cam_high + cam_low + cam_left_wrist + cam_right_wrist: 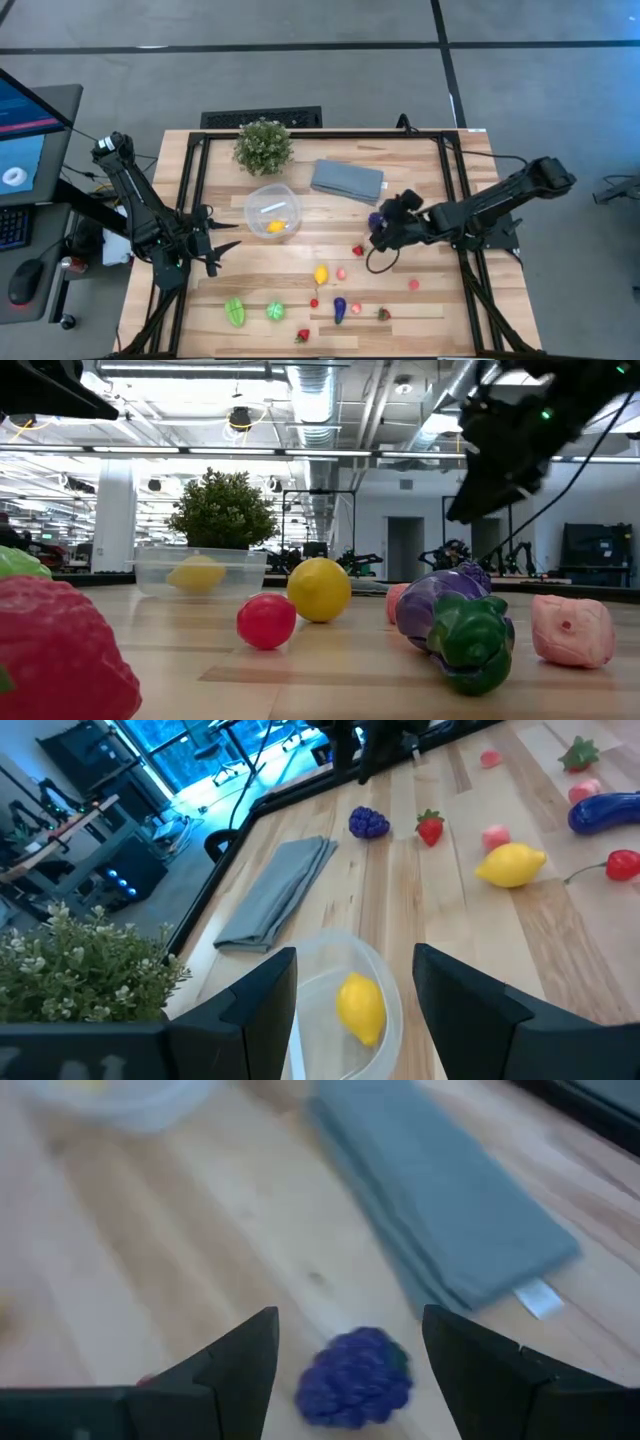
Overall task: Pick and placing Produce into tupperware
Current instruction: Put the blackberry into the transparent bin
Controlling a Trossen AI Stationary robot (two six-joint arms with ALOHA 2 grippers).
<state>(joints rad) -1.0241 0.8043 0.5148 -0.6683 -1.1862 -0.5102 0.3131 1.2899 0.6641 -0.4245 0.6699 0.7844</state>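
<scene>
From above, I see the tupperware [272, 212] sitting mid-table just in front of the potted plant [263, 145], with one yellow piece [275, 227] and a pale strip inside it. My left gripper [222, 250] waits near the table's left edge, its fingers spread and holding nothing, pointed toward the container. My right gripper [380, 228] hangs over a purple-blue berry [375, 219] beside the grey-blue cloth [347, 180], fingers parted with the berry on the table below them; they do not touch it. Other produce lies loose on the boards toward the front: a lemon [321, 274], a green piece [235, 312], an eggplant [339, 309]. At table height, I make out the clear container [200, 571] in front of the plant [222, 510], the yellow fruit [196, 574] resting against its wall, and a lemon [319, 590] and a red ball [266, 621] nearer the camera. Through the left wrist camera, I look down past two spread dark fingers [258, 995] into the container [390, 1010], where the yellow fruit [361, 1008] lies alone. Through the right wrist camera, the berry [353, 1378] sits on the wood below my two open fingers [240, 1360], the cloth [440, 1220] just beyond.
</scene>
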